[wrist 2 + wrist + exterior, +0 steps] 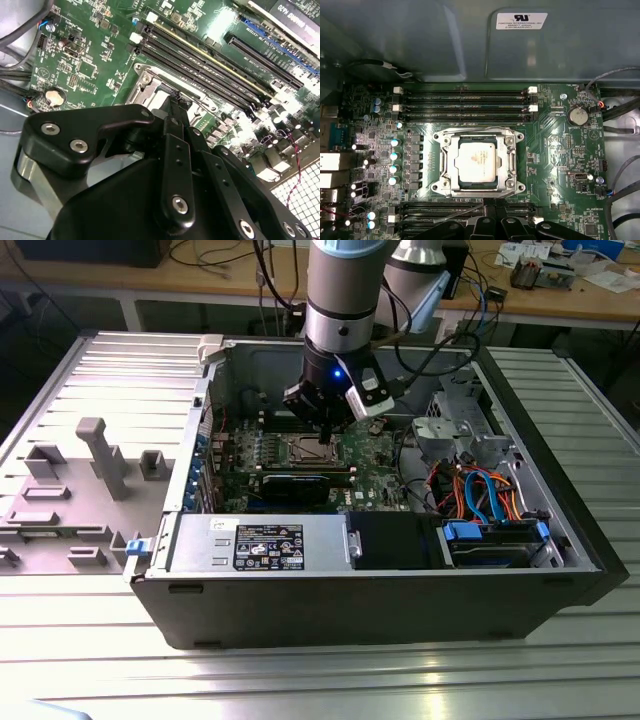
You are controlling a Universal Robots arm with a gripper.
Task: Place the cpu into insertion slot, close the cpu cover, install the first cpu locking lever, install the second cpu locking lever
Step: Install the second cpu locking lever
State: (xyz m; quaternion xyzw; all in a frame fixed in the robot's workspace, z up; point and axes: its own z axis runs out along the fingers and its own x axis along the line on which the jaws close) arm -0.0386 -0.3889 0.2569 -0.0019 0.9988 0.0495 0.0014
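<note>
The cpu, a square chip with a dull silver top, lies flat in the insertion slot on the green board. The cpu cover, a silver frame, lies down around it, and the chip shows through its window. My gripper hangs just above the board at the socket's edge, on the side of the long black slots. Its black fingers taper together to a point at the socket frame, with nothing held between them. A thin silver rod lies slanted beside that edge, close to the fingertips.
The board sits deep in an open computer case. A long black card, a power supply and coloured cables crowd the near side. Long memory slots flank the socket. A grey fixture stands on the exterior view's left.
</note>
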